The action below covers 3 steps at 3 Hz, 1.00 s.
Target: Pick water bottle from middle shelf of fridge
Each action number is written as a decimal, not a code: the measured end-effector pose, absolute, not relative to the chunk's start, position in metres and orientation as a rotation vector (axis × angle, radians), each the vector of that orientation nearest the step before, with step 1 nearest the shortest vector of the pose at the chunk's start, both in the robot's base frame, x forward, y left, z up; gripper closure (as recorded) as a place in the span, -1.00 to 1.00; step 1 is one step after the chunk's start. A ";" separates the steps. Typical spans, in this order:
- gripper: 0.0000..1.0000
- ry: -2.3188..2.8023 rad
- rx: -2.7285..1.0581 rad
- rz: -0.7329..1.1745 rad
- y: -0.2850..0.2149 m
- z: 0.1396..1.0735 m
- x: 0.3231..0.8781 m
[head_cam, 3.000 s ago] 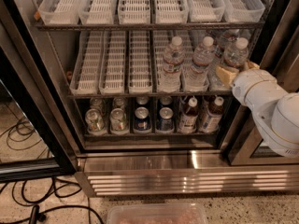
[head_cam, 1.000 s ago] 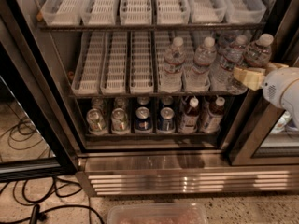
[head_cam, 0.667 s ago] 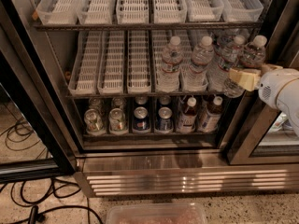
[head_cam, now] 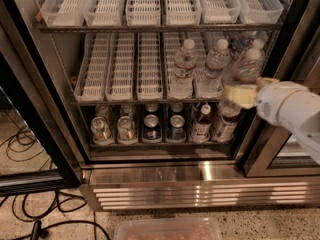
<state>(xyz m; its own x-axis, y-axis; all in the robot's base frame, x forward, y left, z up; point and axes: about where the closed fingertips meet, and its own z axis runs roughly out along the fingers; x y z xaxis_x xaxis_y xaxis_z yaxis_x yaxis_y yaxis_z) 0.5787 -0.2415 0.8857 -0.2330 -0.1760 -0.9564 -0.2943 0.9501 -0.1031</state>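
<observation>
Cream gripper (head_cam: 240, 95) at rightmost clear ribbed water bottle (head_cam: 248, 66), white-trayed middle shelf (head_cam: 150, 102); grip state cannot tell; withdrawal left.

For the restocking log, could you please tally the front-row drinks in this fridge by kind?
Water bottles: 3, the rightmost beside the gripper at the right end of the middle shelf
Soda cans: 4
Brown-drink bottles: 2
Total: 9; the rows behind are too hidden to count.

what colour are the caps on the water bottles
White caps, clearest in the camera view. The gripper sits by the rightmost bottle.
</observation>
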 end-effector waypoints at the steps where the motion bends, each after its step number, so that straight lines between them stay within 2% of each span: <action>1: 1.00 1.842 -0.432 0.113 -0.226 0.877 0.563; 3: 1.00 1.846 -0.480 0.157 -0.215 0.875 0.553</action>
